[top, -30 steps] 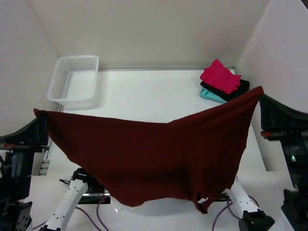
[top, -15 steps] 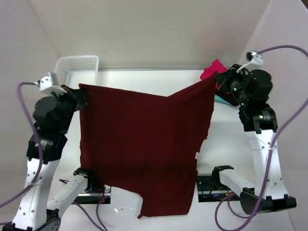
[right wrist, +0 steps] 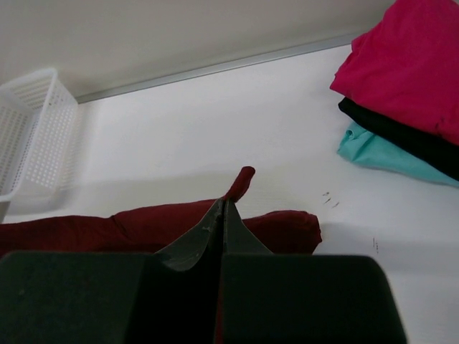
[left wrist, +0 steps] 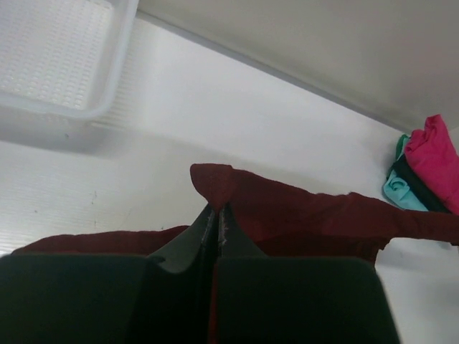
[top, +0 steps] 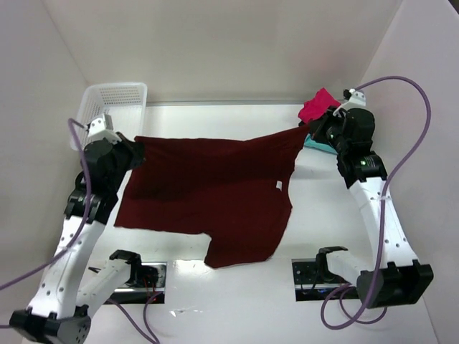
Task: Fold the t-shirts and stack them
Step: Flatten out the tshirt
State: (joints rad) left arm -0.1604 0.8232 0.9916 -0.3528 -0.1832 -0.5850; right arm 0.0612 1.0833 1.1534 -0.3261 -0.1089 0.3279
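The dark maroon t-shirt [top: 208, 197], stretched high a second ago, now sags onto the table [top: 215, 122], its far corners pinched tight in your left gripper [top: 135, 152] and right gripper [top: 310, 130]. Lower both evenly, keeping that edge taut and clear of the folded stack [top: 320, 107].

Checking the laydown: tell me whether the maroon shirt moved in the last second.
Yes. The maroon shirt moved away from the camera toward the back; its right corner, earlier right of the folded stack, is now at its left edge.
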